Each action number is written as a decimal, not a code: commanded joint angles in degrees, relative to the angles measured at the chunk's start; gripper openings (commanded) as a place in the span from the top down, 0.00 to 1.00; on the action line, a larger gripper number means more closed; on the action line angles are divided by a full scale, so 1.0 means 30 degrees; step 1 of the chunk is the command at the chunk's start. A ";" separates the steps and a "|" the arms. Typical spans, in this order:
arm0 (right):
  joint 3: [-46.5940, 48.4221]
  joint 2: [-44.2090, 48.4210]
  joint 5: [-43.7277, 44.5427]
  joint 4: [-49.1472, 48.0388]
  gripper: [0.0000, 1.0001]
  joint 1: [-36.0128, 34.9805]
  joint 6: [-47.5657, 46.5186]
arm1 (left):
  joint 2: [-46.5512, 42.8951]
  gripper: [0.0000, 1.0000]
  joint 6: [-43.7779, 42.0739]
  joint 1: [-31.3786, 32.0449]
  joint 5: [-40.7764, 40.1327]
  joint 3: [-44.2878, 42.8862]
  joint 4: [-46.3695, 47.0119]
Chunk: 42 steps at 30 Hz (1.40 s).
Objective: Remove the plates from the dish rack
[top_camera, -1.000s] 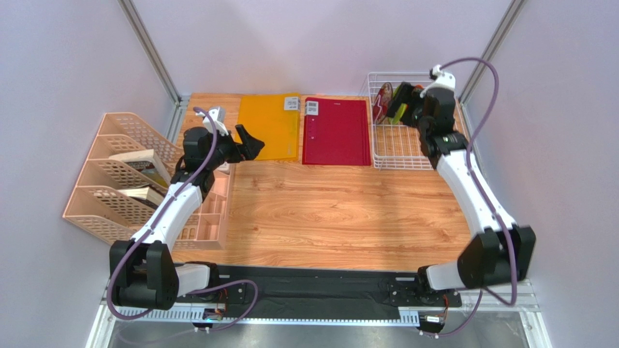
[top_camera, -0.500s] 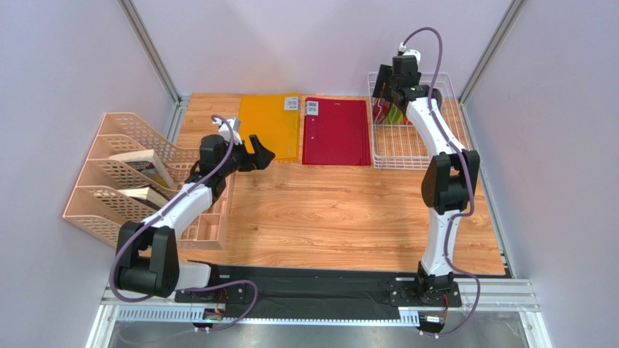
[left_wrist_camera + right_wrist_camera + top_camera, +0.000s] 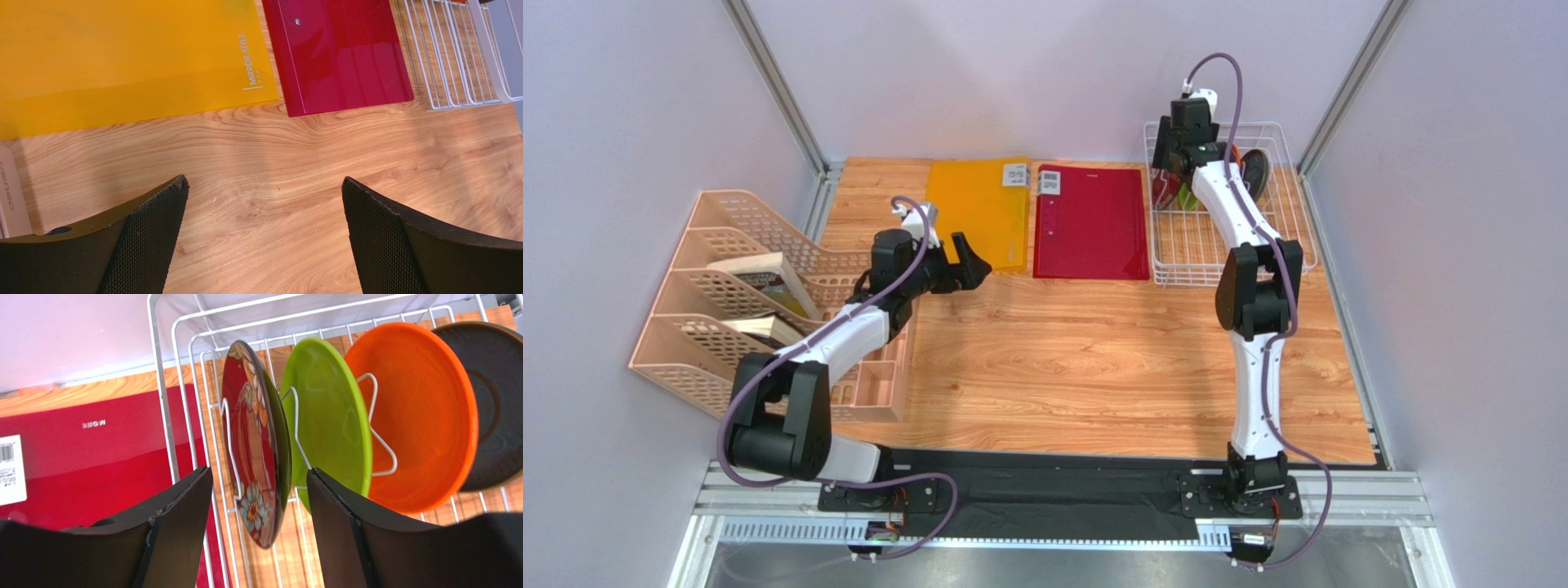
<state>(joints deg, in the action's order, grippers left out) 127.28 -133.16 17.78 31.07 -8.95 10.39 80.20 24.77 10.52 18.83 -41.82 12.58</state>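
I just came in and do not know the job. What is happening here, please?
The right gripper straddles the dark red floral plate in the white dish rack, its jaws on either side, not yet clamped. The green plate, orange plate and dark plate stand beside it, so none is unloaded. The left gripper hangs open over the table near the orange folder.

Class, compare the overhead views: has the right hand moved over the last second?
Yes. Judged against the dish rack, the right hand has shifted left and back toward the rack's far-left corner, and it now straddles the dark red floral plate.
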 commanded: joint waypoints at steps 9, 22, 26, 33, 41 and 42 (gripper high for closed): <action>0.1870 -0.2135 0.1397 -0.0835 0.71 -0.0093 -0.1852 | 0.0365 0.00 -0.0700 0.0125 -0.0535 -0.0532 0.0700; -0.2461 0.0640 0.7336 -0.5251 1.00 -0.2229 -0.5278 | 0.0688 0.00 -0.0670 0.0183 -0.0913 -0.0415 0.0876; -0.4866 0.2344 1.1085 -0.8764 1.00 -0.3225 -0.6246 | 0.0249 0.00 -0.1166 0.0504 -0.2609 -0.0239 0.0408; -0.8499 0.6176 1.2617 -1.1353 1.00 -0.3637 -0.6630 | -0.1157 0.00 -0.1052 0.0564 -0.3611 0.0610 0.0960; -1.2424 1.1804 0.9670 -0.7823 1.00 -0.4253 -0.3996 | 0.0334 0.00 -0.0118 0.0564 -0.0250 -0.0590 0.1370; -1.2805 1.2970 0.9021 -0.7054 1.00 -0.4253 -0.2367 | 0.0481 0.00 0.0176 0.0564 0.0049 -0.0561 0.2186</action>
<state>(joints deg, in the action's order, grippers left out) 90.96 -106.15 49.69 6.74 -20.86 -5.82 79.44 22.90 11.99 12.19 -41.25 13.34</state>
